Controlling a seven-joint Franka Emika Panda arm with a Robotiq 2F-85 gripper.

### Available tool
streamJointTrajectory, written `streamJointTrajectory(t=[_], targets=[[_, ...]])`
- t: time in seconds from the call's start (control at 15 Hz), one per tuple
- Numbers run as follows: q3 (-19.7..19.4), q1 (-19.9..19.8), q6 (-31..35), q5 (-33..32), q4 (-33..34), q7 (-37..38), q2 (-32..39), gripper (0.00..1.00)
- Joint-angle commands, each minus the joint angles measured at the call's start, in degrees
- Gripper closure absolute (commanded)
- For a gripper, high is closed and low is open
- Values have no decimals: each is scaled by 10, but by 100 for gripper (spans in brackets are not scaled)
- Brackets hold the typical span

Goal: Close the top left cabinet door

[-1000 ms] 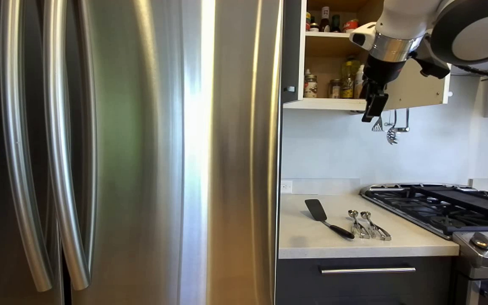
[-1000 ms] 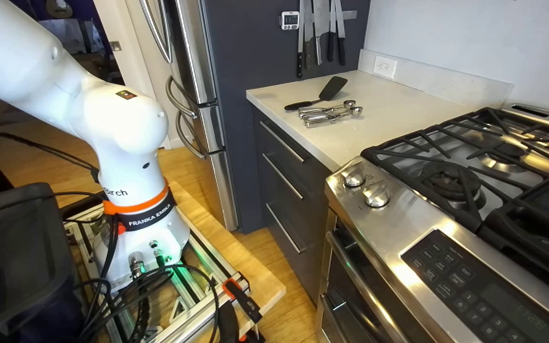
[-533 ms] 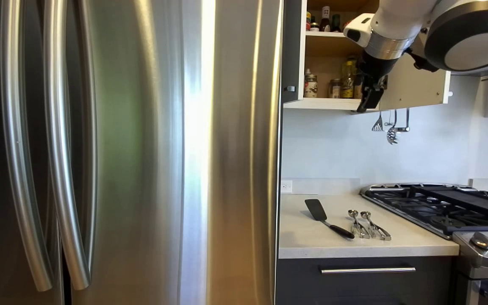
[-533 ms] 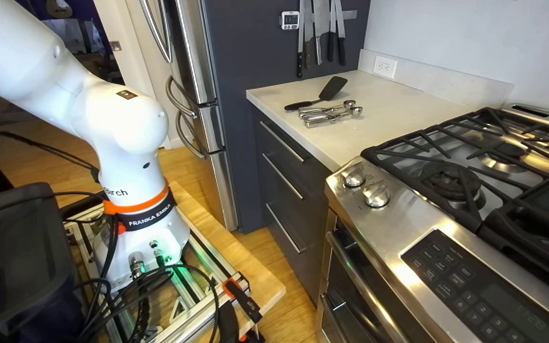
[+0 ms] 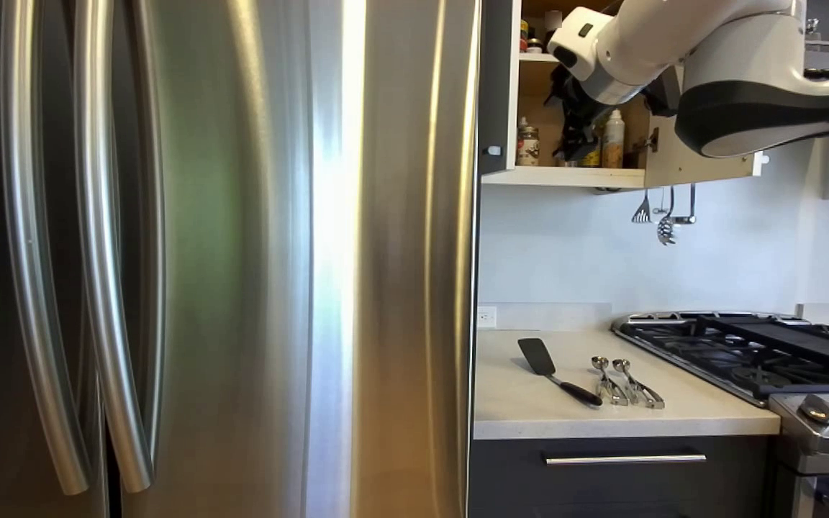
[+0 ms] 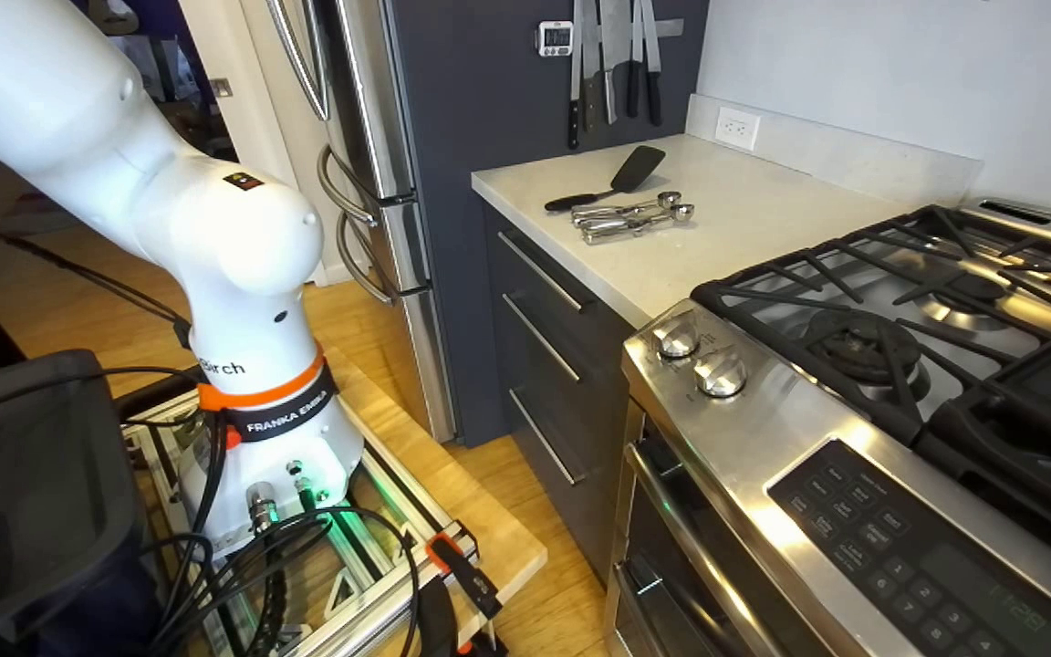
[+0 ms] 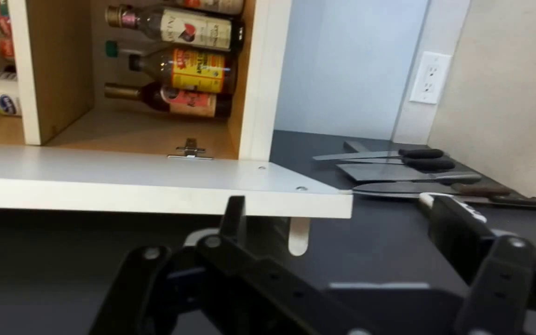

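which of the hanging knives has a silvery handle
The middle knife of the five in an exterior view: its handle looks silvery, while the other four knives have black or brown handles.

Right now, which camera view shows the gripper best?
The wrist view: the gripper is close, fingers clearly apart. An exterior view shows it small against the open cabinet; elsewhere, the arm appears without it.

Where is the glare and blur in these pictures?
In an exterior view, a white vertical glare streak runs down the stainless-steel refrigerator door; in an exterior view, bright reflections sit on the range control panel; in the wrist view, the end effector looks dark and slightly soft, and small lettering on the yellow-labelled bottle blurs.
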Motion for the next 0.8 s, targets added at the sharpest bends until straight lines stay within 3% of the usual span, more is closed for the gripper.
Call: streamJointTrajectory(t=[0.0, 0.73], targets=[[-10, -7, 56, -78, 26, 48, 31, 0], [-5, -6, 91, -152, 119, 155, 147, 0]])
